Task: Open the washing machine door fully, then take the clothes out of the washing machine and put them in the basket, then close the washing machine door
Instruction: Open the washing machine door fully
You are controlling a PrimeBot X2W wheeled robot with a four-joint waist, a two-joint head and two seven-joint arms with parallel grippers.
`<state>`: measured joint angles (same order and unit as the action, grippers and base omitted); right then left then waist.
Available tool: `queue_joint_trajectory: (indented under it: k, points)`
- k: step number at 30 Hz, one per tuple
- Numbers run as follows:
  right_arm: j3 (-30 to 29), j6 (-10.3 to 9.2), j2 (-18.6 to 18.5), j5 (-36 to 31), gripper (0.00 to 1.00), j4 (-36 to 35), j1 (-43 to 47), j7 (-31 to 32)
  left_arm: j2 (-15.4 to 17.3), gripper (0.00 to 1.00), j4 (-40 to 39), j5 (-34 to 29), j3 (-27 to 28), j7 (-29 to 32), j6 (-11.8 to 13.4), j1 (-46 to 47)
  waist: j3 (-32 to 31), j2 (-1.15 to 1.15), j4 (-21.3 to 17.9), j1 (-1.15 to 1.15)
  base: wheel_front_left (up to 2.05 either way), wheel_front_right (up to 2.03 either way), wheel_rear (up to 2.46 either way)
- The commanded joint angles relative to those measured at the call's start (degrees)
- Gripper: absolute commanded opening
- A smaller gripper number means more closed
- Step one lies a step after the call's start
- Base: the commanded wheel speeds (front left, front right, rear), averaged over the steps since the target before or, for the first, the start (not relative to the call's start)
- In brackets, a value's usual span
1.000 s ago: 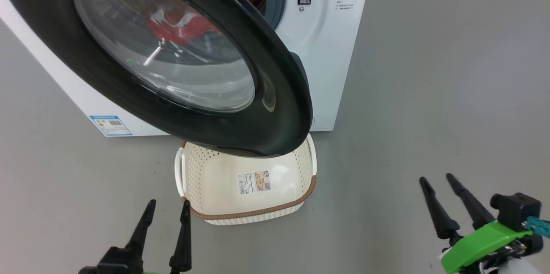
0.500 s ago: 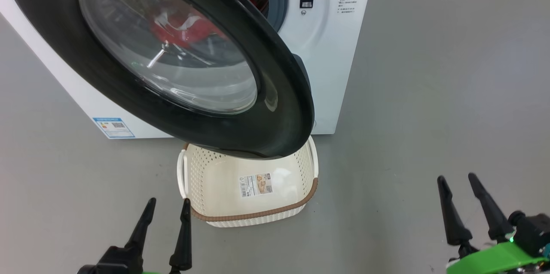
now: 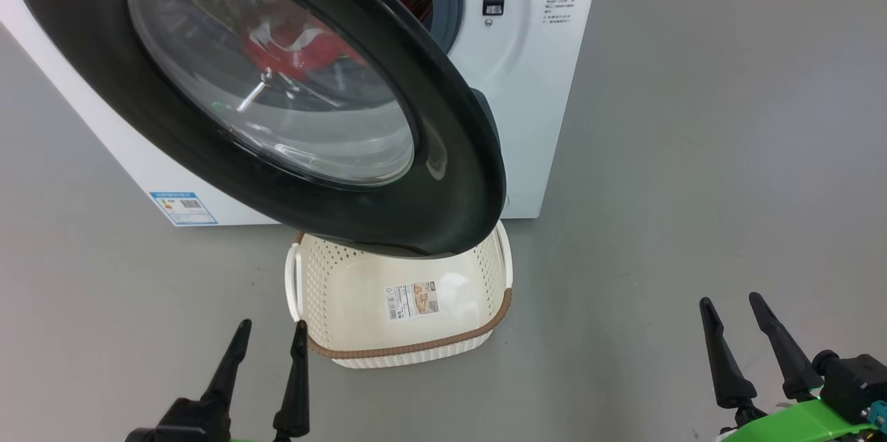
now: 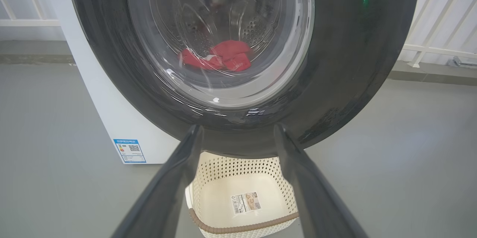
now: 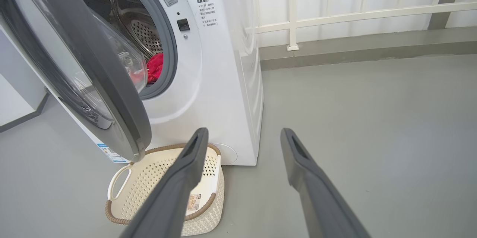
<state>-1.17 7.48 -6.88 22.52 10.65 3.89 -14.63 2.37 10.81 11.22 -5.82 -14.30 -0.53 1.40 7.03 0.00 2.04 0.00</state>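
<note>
The door (image 3: 277, 82) stands partly open. In the head view it fills the 10-to-12 o'clock part, swung out from the machine (image 3: 533, 102) on its left side, and its free edge hangs over the far end of the basket (image 3: 416, 348). The right wrist view shows a gap between the door and the grey ring (image 5: 171, 55). The gap is wide enough to see into the drum (image 5: 147, 34), yet by my judgement it is well short of fully open. So the first step is begun, not finished.

The clothes (image 4: 220, 54) lie in the drum as a red heap with a bit of white. They show through the door in the left wrist view and past the door's edge at 9 o'clock in the right wrist view. None is out of the machine. The basket sits on the floor (image 3: 693, 186) just in front of the machine, at 6 o'clock under the door. It holds nothing but the sticker (image 3: 413, 300) on its bottom.

The left tool (image 3: 271, 324) is at 7 o'clock in the head view, fingers spread and pinching nothing, near the basket's near left corner and apart from the door. The right tool (image 3: 729, 298) is at 4 o'clock, likewise spread and empty, well apart from machine and basket.

Left to do, as I judge it: swing the door all the way, lift the clothes into the basket, then shut the door. Until it is wide, the door over the basket may hinder the drop.
</note>
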Motion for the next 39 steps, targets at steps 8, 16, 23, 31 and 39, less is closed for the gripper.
queue_joint_trajectory:
  k: [8,16,23,31,39]
  points:
    - [1.6,0.01,-0.76,-0.67,1.0,-1.39,-0.29,-0.37,0.51,1.0,-1.59,-0.05,1.41,-0.7,0.05,0.11,-0.17,0.0,0.23,0.0,0.0,0.0,0.0]
    - [3.26,0.01,-0.6,3.9,0.47,-1.11,-1.34,-0.37,0.51,1.0,-1.52,-0.07,1.0,-0.7,-0.05,0.05,-0.03,0.0,0.38,0.0,0.0,0.0,0.0]
    - [4.74,0.01,0.09,10.86,0.0,-3.35,-5.45,-0.37,0.51,1.0,-1.47,-0.07,0.35,-0.7,-0.13,0.59,0.96,0.0,0.99,0.0,0.0,0.0,0.0]
    - [8.63,0.01,-0.05,27.45,0.0,-5.23,-14.96,-0.37,0.51,1.0,-1.62,0.52,-0.65,-0.7,0.05,1.78,3.07,0.0,2.11,0.0,0.0,0.0,0.0]
    - [12.48,0.01,-3.66,45.5,0.0,-6.83,-25.5,-0.37,0.51,1.0,-1.65,1.43,-1.79,-0.7,0.43,3.6,5.58,0.0,3.77,0.0,0.0,0.0,0.0]
